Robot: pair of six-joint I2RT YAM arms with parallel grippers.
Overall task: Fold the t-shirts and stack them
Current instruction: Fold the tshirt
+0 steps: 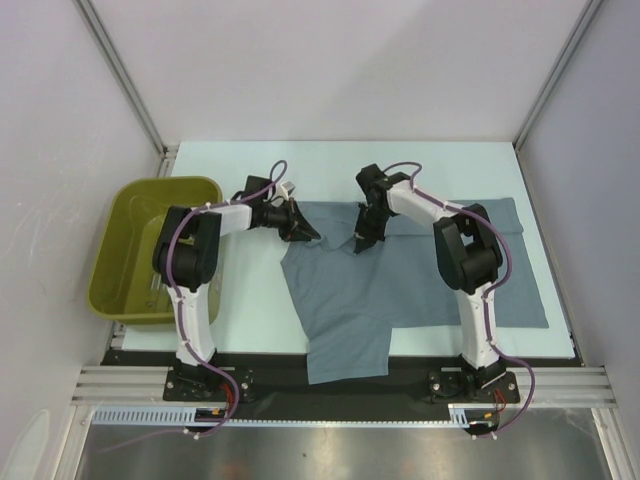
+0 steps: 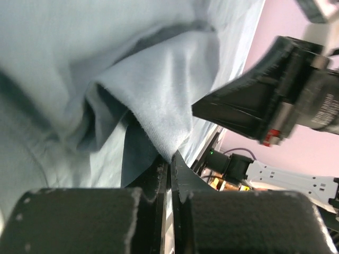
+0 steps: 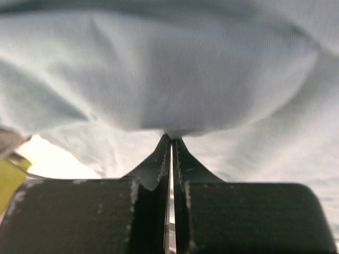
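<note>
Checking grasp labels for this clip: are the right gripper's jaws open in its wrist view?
No, the right gripper has its jaws closed together, pinching a fold of the blue-grey t-shirt.

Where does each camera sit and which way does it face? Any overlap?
Top external: above and behind the arm bases, looking down and forward over the table, the t-shirt and the olive basket; both arms show whole, left gripper and right gripper on the cloth.
Left wrist: on the left arm, looking along its shut jaws at pinched t-shirt; the right gripper shows at right.
Right wrist: looking along its shut jaws into pinched t-shirt, which fills the view.
Shared: top external and left wrist both show the right gripper.
</note>
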